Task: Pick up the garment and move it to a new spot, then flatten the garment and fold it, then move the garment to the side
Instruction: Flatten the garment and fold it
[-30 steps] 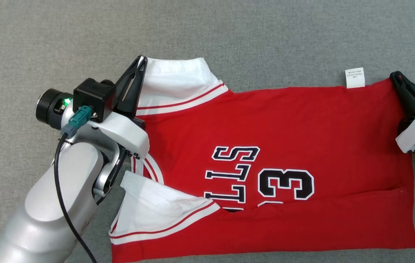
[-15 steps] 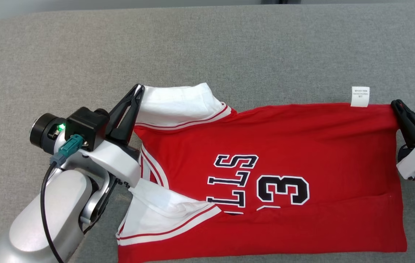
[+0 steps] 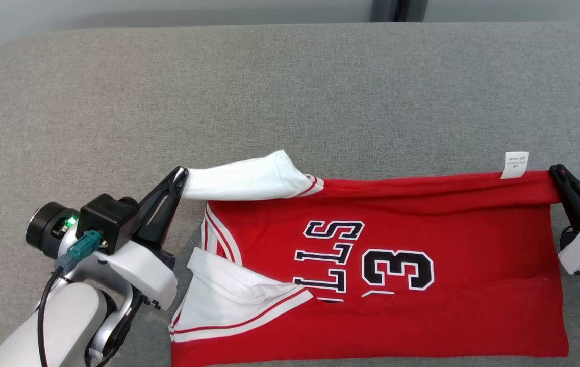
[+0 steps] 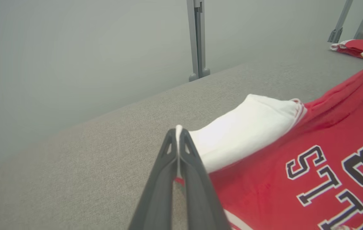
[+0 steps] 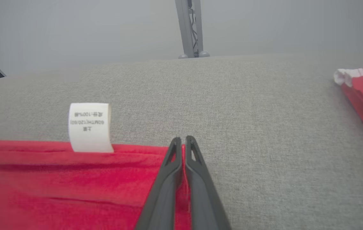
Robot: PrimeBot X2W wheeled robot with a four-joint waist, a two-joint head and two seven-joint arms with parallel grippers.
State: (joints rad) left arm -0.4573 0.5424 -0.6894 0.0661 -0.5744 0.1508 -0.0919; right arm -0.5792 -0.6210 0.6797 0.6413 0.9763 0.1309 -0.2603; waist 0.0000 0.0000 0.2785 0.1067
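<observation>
Both the left end effector point(image 3: 181, 172) and the right end effector point(image 3: 555, 171) have long, tapering dark fingers point(image 4: 159, 191). A white wrist shell point(image 3: 142, 270) carries a black camera box point(image 3: 108, 224), a green light point(image 3: 70, 222), a teal plug point(image 3: 83, 245) and a black cable point(image 3: 40, 321); the forearm point(image 3: 73, 321) is pale silver.

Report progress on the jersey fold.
Done: the jersey has its near edge folded over, covering part of the lettering. In hand: left gripper shut on the far sleeve, right gripper shut on the far hem corner, that edge raised. Left: finish folding, move aside.
</observation>
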